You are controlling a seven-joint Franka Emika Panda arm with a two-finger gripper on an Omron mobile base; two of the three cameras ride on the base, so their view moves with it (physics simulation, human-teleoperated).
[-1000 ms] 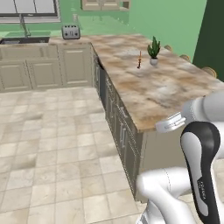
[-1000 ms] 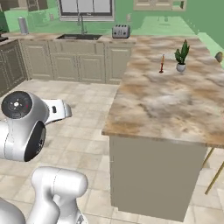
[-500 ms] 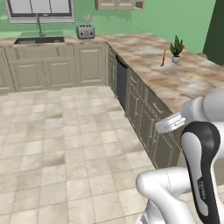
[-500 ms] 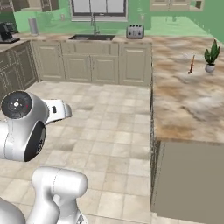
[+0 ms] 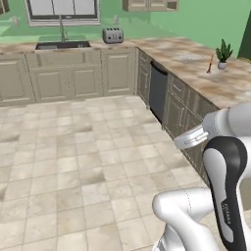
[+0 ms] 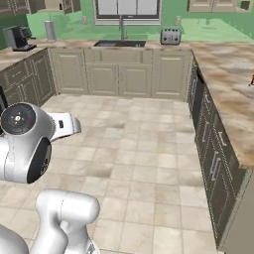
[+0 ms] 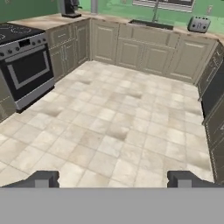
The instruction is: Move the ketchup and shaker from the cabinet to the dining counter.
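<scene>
Dining counter (image 5: 230, 81) with plant (image 5: 223, 52) in left base view; hand view: spread fingers (image 7: 43, 178), stove (image 7: 24, 65).

You're in a home kitchen: sink (image 5: 62, 45) and toaster (image 5: 112, 35) along the top, stove (image 7: 24, 61) at left, marble worktop (image 5: 196, 63) upper right.

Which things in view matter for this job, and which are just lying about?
Job: gripper, open and carrying nothing; dining counter, probably the marble slab on the right.

Lying about: toaster, sink, potted plant, candlestick, coffee machine, stove.
</scene>
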